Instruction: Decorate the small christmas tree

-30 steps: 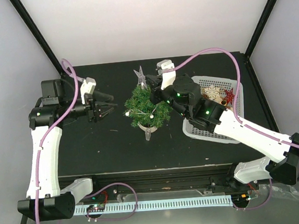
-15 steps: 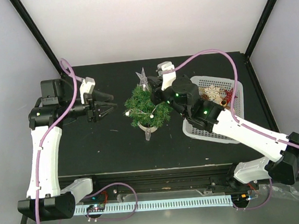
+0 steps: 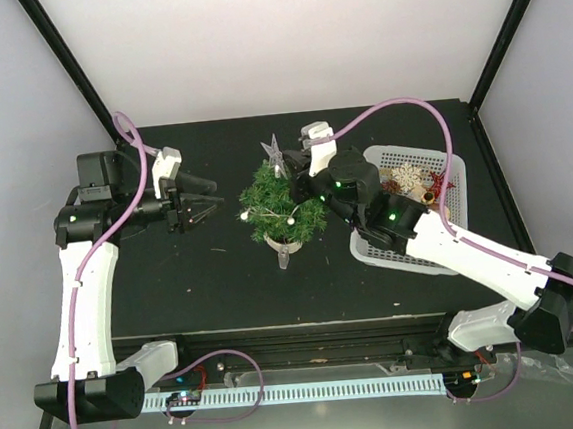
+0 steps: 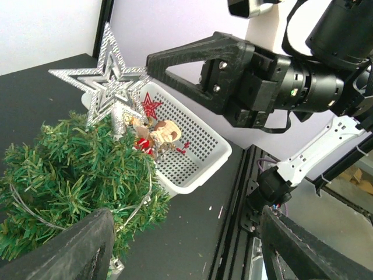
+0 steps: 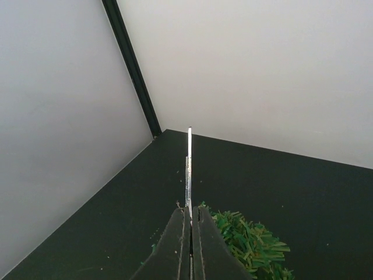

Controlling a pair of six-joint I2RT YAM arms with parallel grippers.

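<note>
The small christmas tree point(image 3: 284, 207) stands mid-table in its white pot point(image 3: 285, 245), with a silver wire wound through the green branches point(image 4: 64, 169). My right gripper point(image 3: 290, 166) is shut on a silver star point(image 3: 273, 151) and holds it at the tree's top. The left wrist view shows the star point(image 4: 111, 81) face-on beside the right gripper point(image 4: 152, 61). In the right wrist view the star point(image 5: 189, 169) is edge-on, clamped in the right gripper point(image 5: 190, 213) above the tree point(image 5: 250, 239). My left gripper point(image 3: 205, 203) hovers open and holds nothing, left of the tree, seen also from its wrist point(image 4: 186, 245).
A white mesh basket point(image 3: 411, 262) sits right of the tree under the right arm, holding a red star point(image 3: 441, 183), a white snowflake point(image 3: 405, 177) and other ornaments. From the left wrist, the basket point(image 4: 198, 169) shows a red star point(image 4: 151, 105). Black frame posts stand at the back corners.
The right arm has shifted slightly and the star has crept a little closer to the tree top. The left arm has not moved.
</note>
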